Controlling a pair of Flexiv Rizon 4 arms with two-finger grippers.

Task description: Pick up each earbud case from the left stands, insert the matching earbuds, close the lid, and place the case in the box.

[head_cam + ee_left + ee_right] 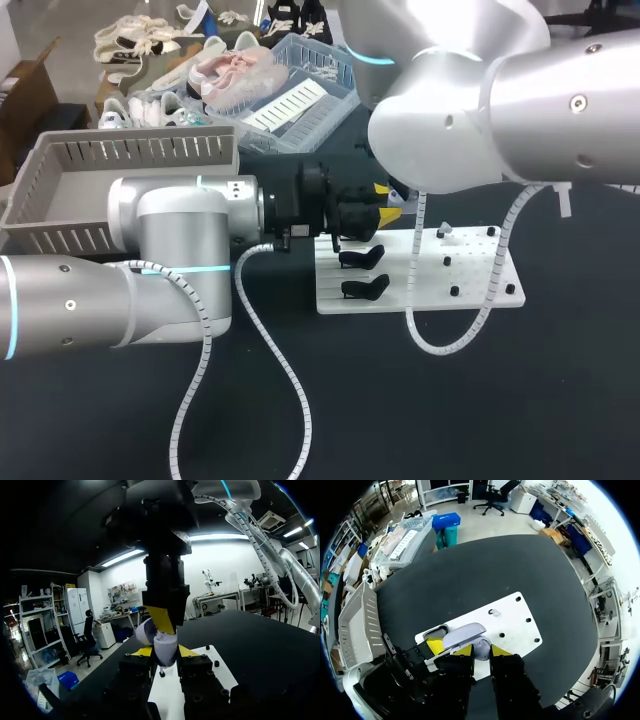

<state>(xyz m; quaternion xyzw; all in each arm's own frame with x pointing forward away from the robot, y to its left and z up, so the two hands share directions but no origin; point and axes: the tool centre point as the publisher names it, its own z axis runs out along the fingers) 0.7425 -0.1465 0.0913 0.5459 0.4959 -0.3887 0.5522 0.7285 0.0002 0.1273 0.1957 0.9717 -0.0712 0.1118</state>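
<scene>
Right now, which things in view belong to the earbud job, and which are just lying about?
Job: earbud case, between left hand and right hand; white board with two black stands; grey box.
Lying about: clear basket holding a pink shoe, at the table's far edge; whether it stands on the table I cannot tell.

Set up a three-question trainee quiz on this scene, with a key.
1. True or false: the earbud case has its lid shut.
2. How many empty black stands show on the white board in the head view? A none, B two, C five.
3. In the head view, the grey box stands to which side of the board?
Key: 1 false; 2 B; 3 left.
</scene>
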